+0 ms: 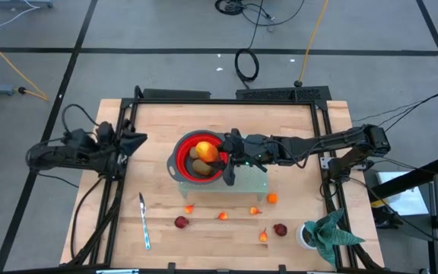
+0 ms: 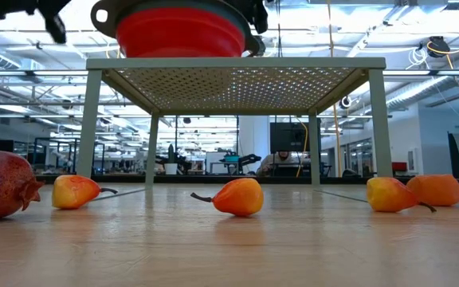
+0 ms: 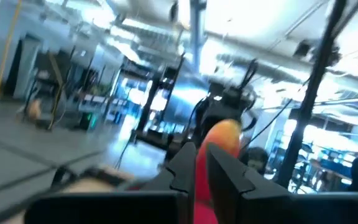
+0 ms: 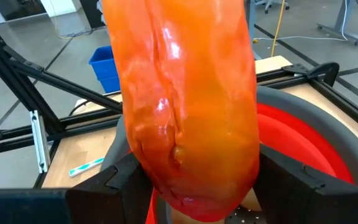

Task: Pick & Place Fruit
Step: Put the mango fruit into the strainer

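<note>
The right claw [image 1: 220,157] is shown over the red bowl [image 1: 182,161], which stands on a perforated metal stand [image 1: 255,181] at mid-counter. A long red-orange fruit [image 4: 185,106] is clamped between its two dark fingers [image 4: 120,180], directly above the inside of the bowl. Two brownish kiwis [image 1: 200,167] are already seen lying inside the bowl.

The left claw [image 1: 139,140] is moving near the left edge of the counter [image 1: 295,122], fingers all but clenched and nothing seen between them.

The step in hand is judged to be the taking of the long fruit by the left claw from the right. It would be done best with the fruit held still over the bowl until the left claw has gripped it, and the right fingers opened only then, so that the piece cannot tip over the rim or roll off the stand. The bowl should not be nudged on withdrawal.

Left on the counter in front of the stand are small orange pear-shaped fruits [image 2: 240,196], two dark red round fruits [image 1: 181,222] and a silver knife [image 1: 144,221]; these fruits are judged still to be placed.
</note>
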### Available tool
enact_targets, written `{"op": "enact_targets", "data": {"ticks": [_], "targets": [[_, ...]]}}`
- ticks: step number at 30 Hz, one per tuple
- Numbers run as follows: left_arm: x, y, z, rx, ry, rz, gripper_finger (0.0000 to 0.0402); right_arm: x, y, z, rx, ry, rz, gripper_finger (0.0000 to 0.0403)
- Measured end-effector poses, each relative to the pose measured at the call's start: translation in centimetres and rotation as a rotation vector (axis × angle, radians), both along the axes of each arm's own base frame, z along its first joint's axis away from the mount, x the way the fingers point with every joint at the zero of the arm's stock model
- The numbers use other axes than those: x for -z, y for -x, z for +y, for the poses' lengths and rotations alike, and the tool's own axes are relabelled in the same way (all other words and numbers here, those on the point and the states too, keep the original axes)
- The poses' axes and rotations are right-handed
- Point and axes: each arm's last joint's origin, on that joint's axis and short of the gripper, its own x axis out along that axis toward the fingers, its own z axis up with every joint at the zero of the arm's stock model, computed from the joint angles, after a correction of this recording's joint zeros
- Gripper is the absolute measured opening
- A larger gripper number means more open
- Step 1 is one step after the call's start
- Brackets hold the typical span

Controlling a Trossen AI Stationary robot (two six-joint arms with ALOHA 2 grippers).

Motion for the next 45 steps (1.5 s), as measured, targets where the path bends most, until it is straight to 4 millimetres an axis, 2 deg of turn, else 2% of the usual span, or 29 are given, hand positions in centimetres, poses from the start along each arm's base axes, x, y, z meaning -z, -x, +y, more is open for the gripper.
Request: {"op": "enact_targets", "data": {"ticks": [3,12,21,27,34,45], "targets": [[-0.7,-1.3,-0.1,0.002,-0.024,-0.049,0.0066,0.0,0.0,0.0,0.000,0.000,0.000,0.0224],[-1.6,-5.4,-0.3,0.005,-0.051,-0.054,0.0172,0.0,0.0,0.0,0.003,0.002,0.001,0.0224],[-4.8,-9.4,-0.8,0.075,-0.141,0.032,0.0252,0.0,0.0,0.0,0.002,0.005,0.001,0.0224],[-6.1,-12.4,-1.0,0.105,-0.177,0.231,0.0279,0.0,0.0,0.0,0.000,0.005,0.001,0.0224],[-7.0,-14.7,-1.4,0.127,-0.208,0.362,0.0294,0.0,0.0,0.0,-0.001,0.004,0.001,0.0224],[-5.8,-16.7,-1.7,0.099,-0.213,0.447,0.0297,0.0,0.0,0.0,-0.003,0.004,0.000,0.0224]]}}
